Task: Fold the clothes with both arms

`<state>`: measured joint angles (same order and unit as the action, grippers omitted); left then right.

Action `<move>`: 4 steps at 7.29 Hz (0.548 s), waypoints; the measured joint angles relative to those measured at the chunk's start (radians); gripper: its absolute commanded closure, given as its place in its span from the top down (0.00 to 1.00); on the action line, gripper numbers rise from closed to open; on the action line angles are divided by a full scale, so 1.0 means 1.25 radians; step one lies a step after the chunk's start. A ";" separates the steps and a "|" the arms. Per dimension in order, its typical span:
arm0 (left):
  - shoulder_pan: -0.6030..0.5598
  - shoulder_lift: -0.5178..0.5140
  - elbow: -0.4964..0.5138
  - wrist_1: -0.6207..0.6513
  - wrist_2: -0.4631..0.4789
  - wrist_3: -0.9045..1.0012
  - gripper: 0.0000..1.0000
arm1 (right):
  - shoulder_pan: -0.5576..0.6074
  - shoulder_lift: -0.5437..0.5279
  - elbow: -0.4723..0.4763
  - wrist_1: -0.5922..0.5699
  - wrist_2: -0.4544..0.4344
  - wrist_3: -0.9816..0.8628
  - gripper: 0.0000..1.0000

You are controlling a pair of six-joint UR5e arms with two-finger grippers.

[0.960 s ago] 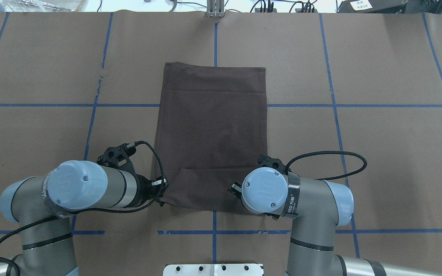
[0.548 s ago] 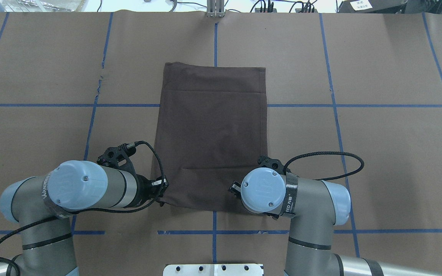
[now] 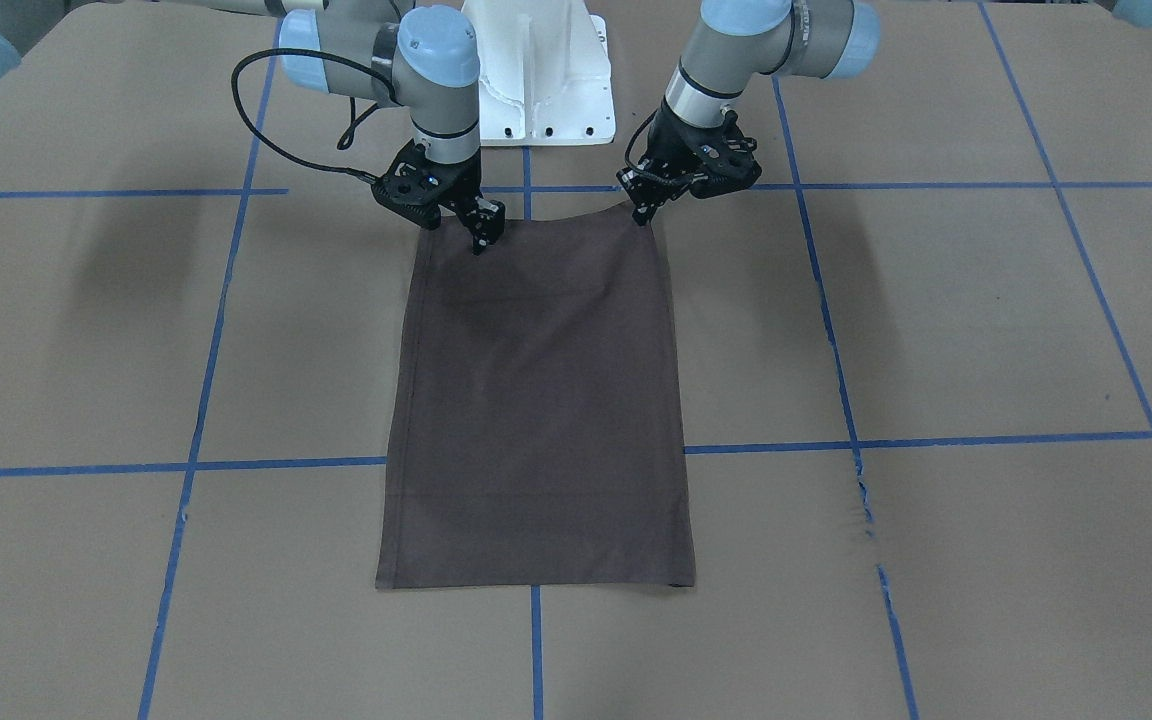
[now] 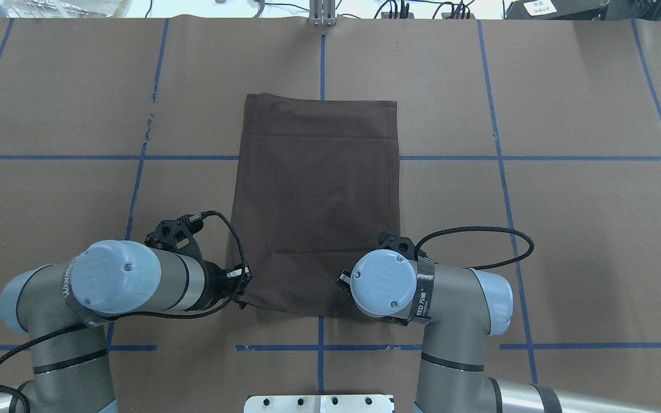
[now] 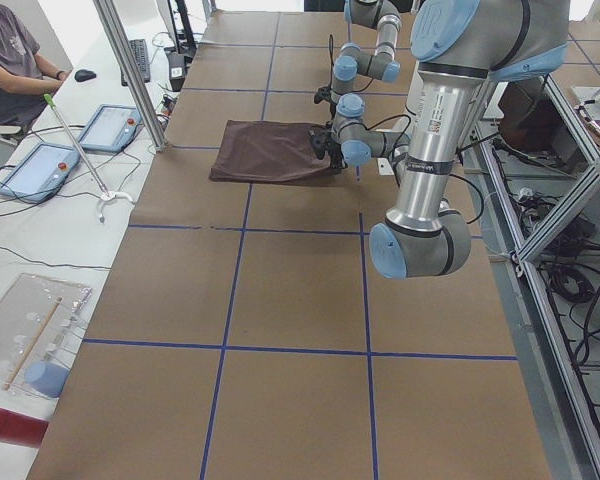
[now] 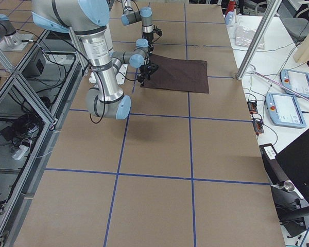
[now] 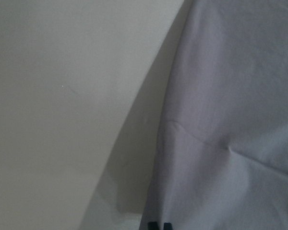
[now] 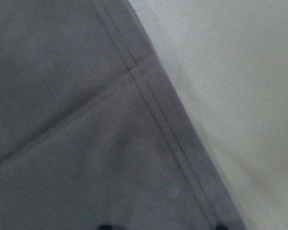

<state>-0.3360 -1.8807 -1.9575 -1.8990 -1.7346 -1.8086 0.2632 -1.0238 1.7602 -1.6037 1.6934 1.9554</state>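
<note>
The clothes are one dark brown shirt (image 3: 536,400) (image 4: 319,189), folded into a long flat rectangle on the brown paper table. My left gripper (image 3: 644,212) (image 4: 243,287) is at the shirt's near corner on my left. It is shut on that corner, which is raised a little and casts a shadow in the left wrist view (image 7: 158,225). My right gripper (image 3: 481,238) stands over the other near corner. In the right wrist view its fingertips (image 8: 103,226) show wide apart, open over the hemmed edge (image 8: 149,96). The overhead view hides it under its own wrist.
The white base pedestal (image 3: 536,80) stands just behind the shirt's near edge. Blue tape lines cross the paper, which is torn at one spot (image 3: 861,500). A person (image 5: 10,60) sits at a side bench with tablets (image 5: 110,125), and a metal post (image 5: 130,70) stands beside them.
My right arm has shifted a little toward the shirt's middle, leftward in the overhead view. The left arm and the shirt have stayed as they were.
</note>
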 measured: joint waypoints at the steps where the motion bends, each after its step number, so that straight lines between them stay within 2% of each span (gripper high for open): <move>1: 0.000 0.000 0.000 0.000 0.000 0.000 0.00 | 0.000 0.000 0.000 -0.001 0.000 0.000 0.40; 2: 0.000 0.000 0.000 0.000 0.001 0.000 0.00 | 0.000 0.000 -0.001 0.000 0.000 0.000 0.23; 4: 0.000 0.000 0.000 0.000 0.000 0.000 0.00 | -0.001 0.002 -0.001 -0.002 0.000 0.004 0.00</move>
<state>-0.3359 -1.8807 -1.9574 -1.8991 -1.7341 -1.8086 0.2615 -1.0213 1.7590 -1.6067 1.6930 1.9608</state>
